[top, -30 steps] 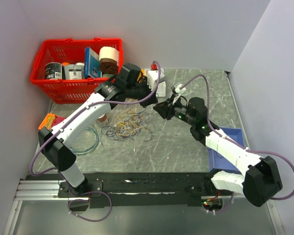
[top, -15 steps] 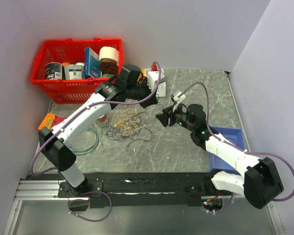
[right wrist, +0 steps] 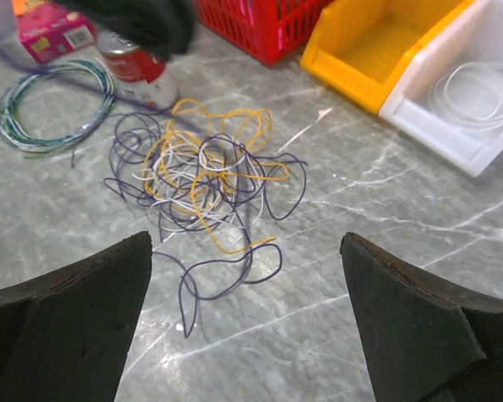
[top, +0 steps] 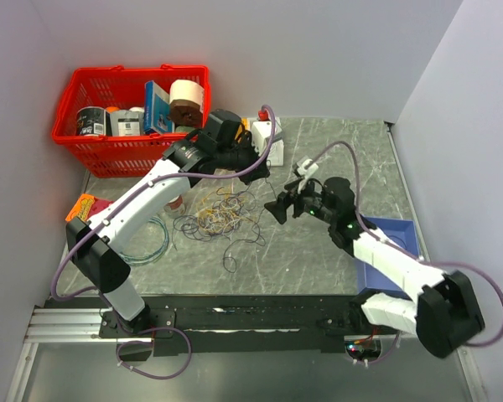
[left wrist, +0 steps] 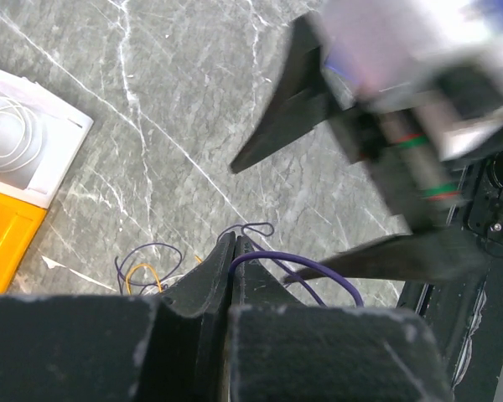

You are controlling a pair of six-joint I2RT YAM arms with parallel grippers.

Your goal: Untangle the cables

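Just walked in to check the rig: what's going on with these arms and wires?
Two robot arms are working on a tangled heap of thin purple, yellow-orange and whitish wires on the grey marble table. The left gripper is shut, apparently pinching a dark purple wire. The right gripper hangs wide open beside the heap, holding nothing. A whitish wire already lies separate in the white tray; the rest is still tangled.

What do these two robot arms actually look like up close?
The left arm and right arm have white shells with black joints. A thick lilac cable loops along each. The left gripper and right gripper are black, with two wedge-shaped fingers.
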